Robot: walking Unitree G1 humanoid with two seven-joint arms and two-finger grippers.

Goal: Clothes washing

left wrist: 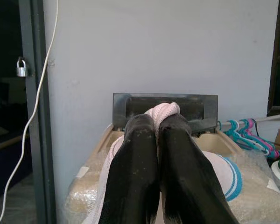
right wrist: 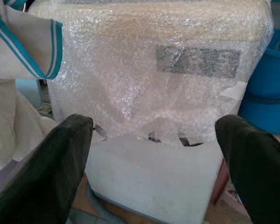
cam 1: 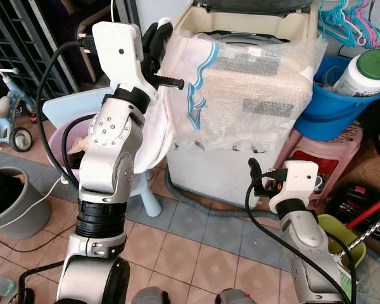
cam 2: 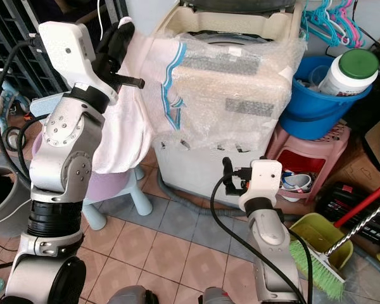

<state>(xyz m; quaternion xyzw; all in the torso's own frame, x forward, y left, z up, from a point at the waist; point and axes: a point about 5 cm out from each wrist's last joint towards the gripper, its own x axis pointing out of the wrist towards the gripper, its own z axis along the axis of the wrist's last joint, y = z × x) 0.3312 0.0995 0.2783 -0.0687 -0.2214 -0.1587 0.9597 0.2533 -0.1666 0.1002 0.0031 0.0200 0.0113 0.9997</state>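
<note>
Left eye view puts us in front of the washing machine (cam 1: 240,95), a top-loader whose front is wrapped in bubble wrap (cam 1: 259,82). We have our left arm raised to the machine's upper left corner, and our left gripper (left wrist: 156,140) is pressed together on a fold of the white garment (cam 1: 177,82). From the left wrist we see that pale cloth bunched up between the two black fingers (left wrist: 135,177), just in front of the machine's dark raised lid (left wrist: 165,105). The garment has turquoise trim; part of it is draped over the machine's top left edge and the rest hangs down its left side beside our arm.

Our right arm is low, in front of the machine's lower front panel. Our right gripper (right wrist: 158,158) has its fingers spread wide apart, holding nothing, and through it we look straight at the wrapped front.

A blue bucket (cam 1: 332,95) with a white green-capped bottle (cam 1: 364,73) in it sits on a pink stool (cam 1: 316,158) just beside the machine's right side. Turquoise and pink hangers (cam 1: 348,19) hang above it.
</note>
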